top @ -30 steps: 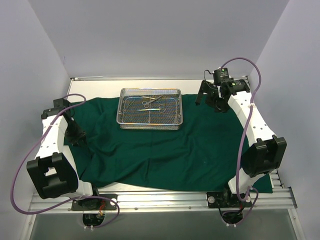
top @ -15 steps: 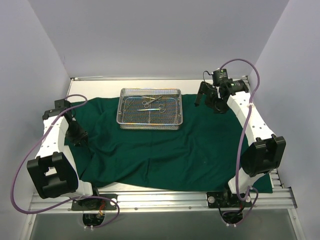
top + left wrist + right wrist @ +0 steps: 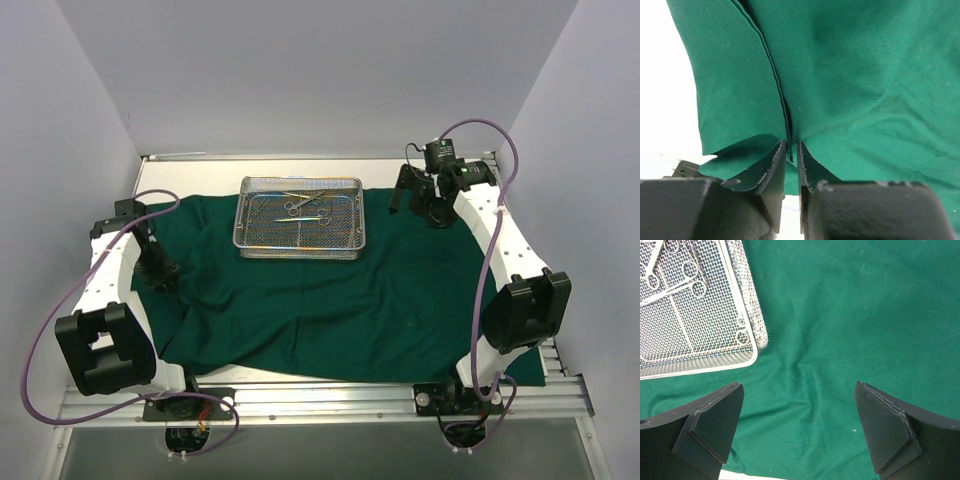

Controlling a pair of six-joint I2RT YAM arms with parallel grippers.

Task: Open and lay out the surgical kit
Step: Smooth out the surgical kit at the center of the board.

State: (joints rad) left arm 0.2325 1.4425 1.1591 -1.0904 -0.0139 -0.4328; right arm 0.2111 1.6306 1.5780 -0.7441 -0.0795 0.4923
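The surgical kit lies unwrapped: a dark green drape (image 3: pixel 330 295) is spread over the table, with the silver wire-mesh tray (image 3: pixel 300 252) on its far part. Steel scissor-like instruments (image 3: pixel 300 207) lie in the tray. At the drape's left edge my left gripper (image 3: pixel 158 272) is low, and in the left wrist view its jaws (image 3: pixel 791 145) are shut on the drape's (image 3: pixel 850 75) hem. My right gripper (image 3: pixel 413 197) hovers open just right of the tray. In the right wrist view it (image 3: pixel 799 390) has only bare drape (image 3: pixel 850 315) under it, with the tray (image 3: pixel 700 369) and instruments (image 3: pixel 675 285) at upper left.
White walls close in the left, right and back. The drape is wrinkled and bunched along its left side (image 3: pixel 200 240). Bare white table (image 3: pixel 190 170) shows behind the drape and beside its left edge (image 3: pixel 665 100). A metal rail (image 3: pixel 320 400) runs along the near edge.
My left gripper's jaws have narrowed on the drape's hem, and the left arm has shifted slightly. The right arm, tray and instruments are where they were.
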